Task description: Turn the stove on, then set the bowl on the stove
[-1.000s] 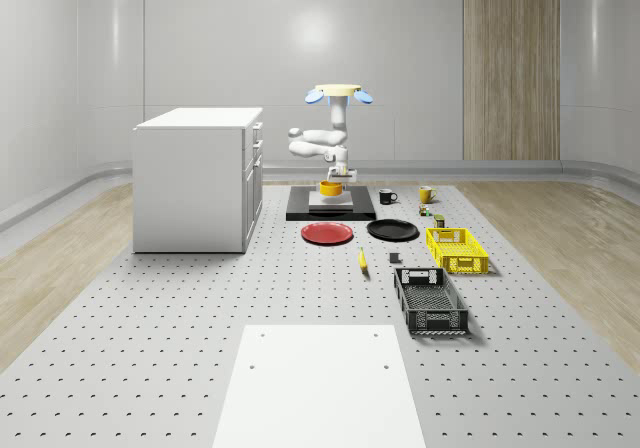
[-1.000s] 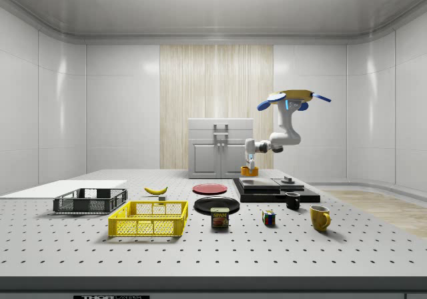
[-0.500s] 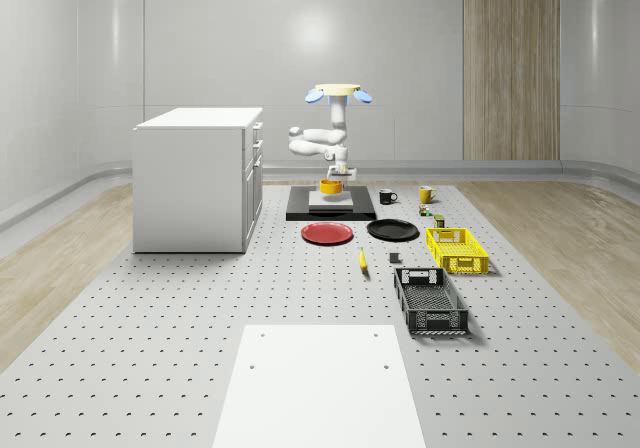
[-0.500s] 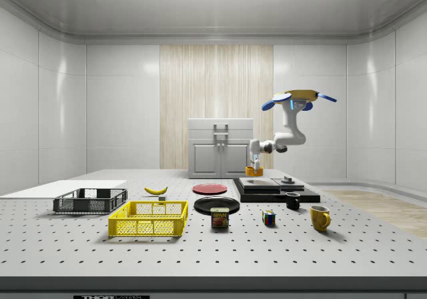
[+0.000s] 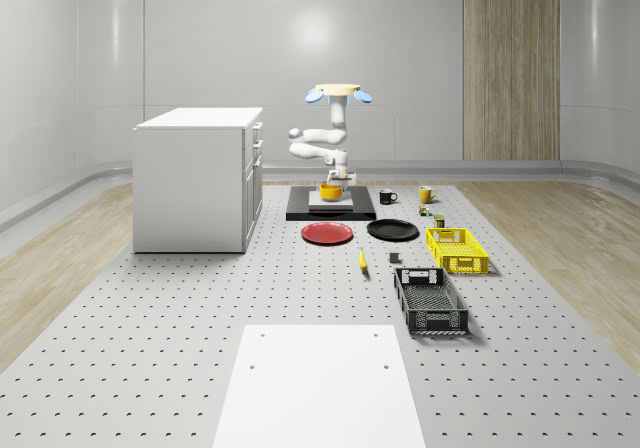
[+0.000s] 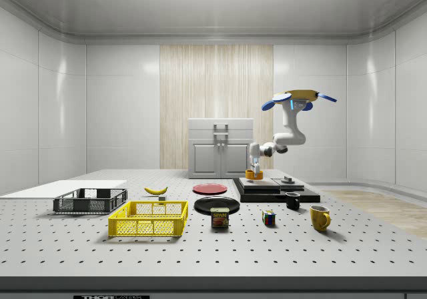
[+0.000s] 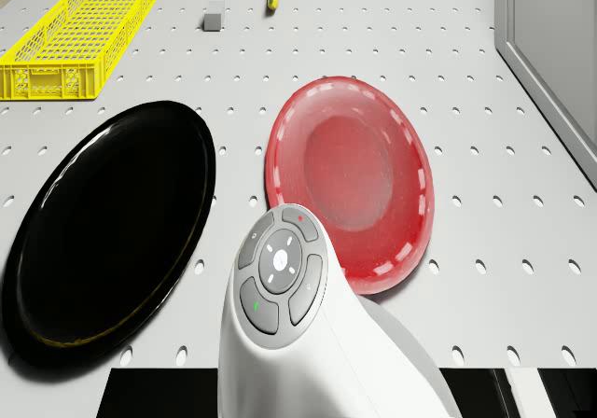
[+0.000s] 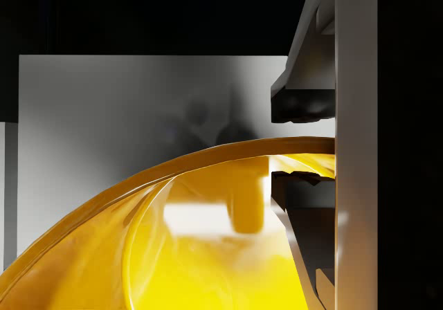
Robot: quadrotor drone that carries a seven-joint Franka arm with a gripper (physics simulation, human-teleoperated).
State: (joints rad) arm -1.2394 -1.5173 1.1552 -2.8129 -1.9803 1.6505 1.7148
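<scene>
Currently the hand [image 8: 304,144] is open around the rim of the glossy yellow bowl [image 5: 331,191], set down on the flat black stove [image 5: 300,212]; drone [image 6: 298,97] hovers above. Risk: bowl slips off-centre if bumped.

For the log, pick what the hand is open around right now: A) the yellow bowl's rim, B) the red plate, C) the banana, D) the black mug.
A: in the wrist view the hand has one finger on each side of the yellow bowl rim, above the stove.
</scene>
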